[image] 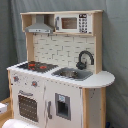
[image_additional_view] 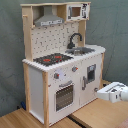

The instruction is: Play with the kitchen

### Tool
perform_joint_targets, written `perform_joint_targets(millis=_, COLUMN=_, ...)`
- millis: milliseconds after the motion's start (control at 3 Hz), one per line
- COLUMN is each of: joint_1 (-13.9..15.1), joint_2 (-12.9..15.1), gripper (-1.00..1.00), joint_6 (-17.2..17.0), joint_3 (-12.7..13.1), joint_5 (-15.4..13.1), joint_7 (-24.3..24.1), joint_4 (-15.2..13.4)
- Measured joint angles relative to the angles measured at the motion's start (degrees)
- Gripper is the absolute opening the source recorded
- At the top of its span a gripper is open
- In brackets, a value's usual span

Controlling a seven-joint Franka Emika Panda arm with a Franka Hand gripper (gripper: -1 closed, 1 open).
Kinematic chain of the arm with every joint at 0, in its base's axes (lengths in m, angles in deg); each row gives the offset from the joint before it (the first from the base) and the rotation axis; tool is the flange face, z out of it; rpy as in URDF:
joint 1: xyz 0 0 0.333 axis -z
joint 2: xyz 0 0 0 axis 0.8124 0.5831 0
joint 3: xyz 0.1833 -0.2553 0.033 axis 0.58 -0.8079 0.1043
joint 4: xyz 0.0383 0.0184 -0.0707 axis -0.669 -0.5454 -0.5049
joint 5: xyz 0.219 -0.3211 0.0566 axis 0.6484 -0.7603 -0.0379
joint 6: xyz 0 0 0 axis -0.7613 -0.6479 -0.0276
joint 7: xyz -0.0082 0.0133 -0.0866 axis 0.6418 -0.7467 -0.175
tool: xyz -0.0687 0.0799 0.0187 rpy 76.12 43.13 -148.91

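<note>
The kitchen (image: 60, 70) is a tall white and light-wood toy unit, seen in both exterior views. Its black-red stovetop (image: 34, 65) sits beside a sink (image: 71, 73) with a black faucet (image: 84, 59). A grey hood (image: 39, 26) and a small microwave (image: 72, 23) sit on top. Below are knobs (image_additional_view: 64, 73) and an oven door (image_additional_view: 64, 96). In the second exterior view the kitchen (image_additional_view: 60, 65) stands left of the arm's white end with the gripper (image_additional_view: 101, 91), low at the second exterior view's right, a short way from the kitchen's front corner and touching nothing.
A grey curtain (image: 117, 50) hangs behind the kitchen. Light wooden boards (image_additional_view: 100, 115) form the floor in front. A white rounded shape (image: 21, 124) shows at the first exterior view's bottom edge, below the oven door. A small white object (image: 2, 107) lies at the first exterior view's left.
</note>
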Motion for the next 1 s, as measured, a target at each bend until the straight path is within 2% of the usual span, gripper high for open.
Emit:
perform_joint_targets(millis=333, joint_1=0.36, joint_2=-0.21, gripper=1.0, joint_6=0.08, joint_3=-4.94, joint_5=-0.03, joint_7=0.54, joint_4=2.94)
perform_joint_targets(millis=667, joint_1=3.67, joint_2=-1.27, gripper=1.0, joint_6=0.14, joint_3=-9.13, joint_5=-0.28, joint_7=0.5, joint_4=5.28)
perform_joint_targets(millis=1000, joint_1=9.35, joint_2=-1.78, gripper=1.0, joint_6=2.65, joint_3=-9.48, joint_5=-0.4, joint_7=-1.41, joint_4=5.68)
